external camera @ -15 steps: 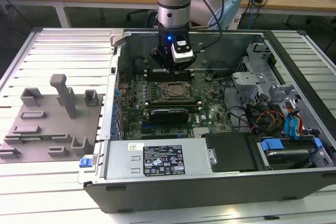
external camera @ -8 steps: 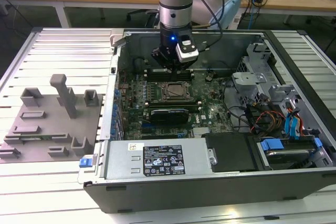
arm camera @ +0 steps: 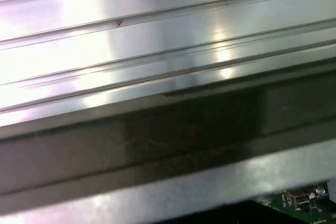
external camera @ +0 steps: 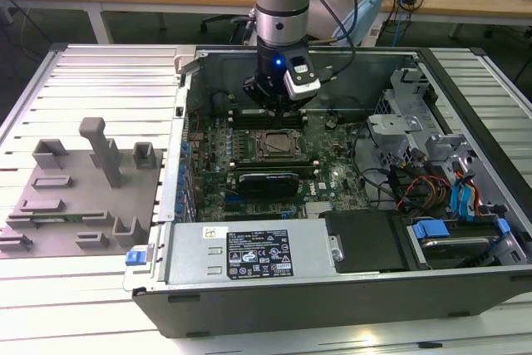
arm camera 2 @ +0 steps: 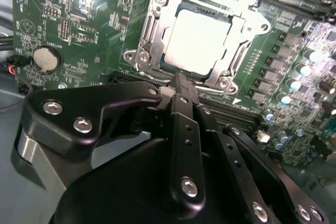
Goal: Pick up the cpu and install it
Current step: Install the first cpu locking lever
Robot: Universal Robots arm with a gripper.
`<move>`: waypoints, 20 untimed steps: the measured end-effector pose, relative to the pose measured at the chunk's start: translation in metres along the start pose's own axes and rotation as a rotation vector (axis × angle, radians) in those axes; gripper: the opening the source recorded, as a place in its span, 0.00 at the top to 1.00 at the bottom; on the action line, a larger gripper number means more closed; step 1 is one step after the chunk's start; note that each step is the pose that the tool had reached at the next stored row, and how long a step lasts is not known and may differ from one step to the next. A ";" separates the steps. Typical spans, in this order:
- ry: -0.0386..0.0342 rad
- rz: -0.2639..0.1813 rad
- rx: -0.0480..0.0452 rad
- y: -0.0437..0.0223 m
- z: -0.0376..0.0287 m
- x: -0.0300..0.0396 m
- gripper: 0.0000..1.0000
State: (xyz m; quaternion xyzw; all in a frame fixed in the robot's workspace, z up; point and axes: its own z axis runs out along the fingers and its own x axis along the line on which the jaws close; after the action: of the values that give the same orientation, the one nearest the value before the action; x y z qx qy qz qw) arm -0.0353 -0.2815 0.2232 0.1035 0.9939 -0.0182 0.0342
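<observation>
Cpu: the cpu lies flat in its socket frame on the motherboard, inside the open computer case.
My tool: my tool hangs just beside the socket, fingers drawn together with nothing between them.
Handling: I judge it light, stiff, slick-topped and fragile underneath.
Hold: I'd take it by opposite edges, never the underside.

Gripper hangs just beside the socket, over the far memory slots. Black card crowds the socket's near side, memory slots the far side; the case wall closes off the exterior view's left.
</observation>
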 end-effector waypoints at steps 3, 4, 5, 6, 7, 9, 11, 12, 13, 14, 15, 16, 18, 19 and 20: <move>-0.0001 -0.001 -0.0001 -0.0085 0.0004 -0.0017 0.89; -0.0001 -0.001 -0.0001 -0.0106 0.0005 -0.0022 0.89; -0.0001 -0.001 -0.0001 -0.0125 0.0006 -0.0026 0.89; 0.0000 -0.001 -0.0001 -0.0145 0.0006 -0.0031 0.89; -0.0001 -0.001 -0.0001 -0.0165 0.0007 -0.0034 0.89; -0.0001 -0.001 -0.0001 -0.0208 0.0010 -0.0043 0.89; -0.0001 -0.001 -0.0002 -0.0253 0.0011 -0.0053 0.89; -0.0001 -0.001 -0.0001 -0.0278 0.0012 -0.0058 0.89; -0.0001 -0.001 -0.0001 -0.0293 0.0013 -0.0061 0.89; -0.0001 -0.001 -0.0001 -0.0314 0.0014 -0.0065 0.89; -0.0001 -0.001 -0.0002 -0.0326 0.0015 -0.0068 0.89; -0.0001 -0.001 -0.0006 -0.0330 0.0015 -0.0069 0.89; 0.0004 -0.001 -0.0026 -0.0331 0.0009 -0.0069 0.89; 0.0005 -0.001 -0.0028 -0.0332 -0.0002 -0.0070 0.89; 0.0005 -0.001 -0.0027 -0.0333 -0.0029 -0.0072 0.89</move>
State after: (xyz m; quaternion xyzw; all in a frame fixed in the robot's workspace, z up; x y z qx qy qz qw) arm -0.0354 -0.3154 0.2276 0.1030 0.9940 -0.0168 0.0341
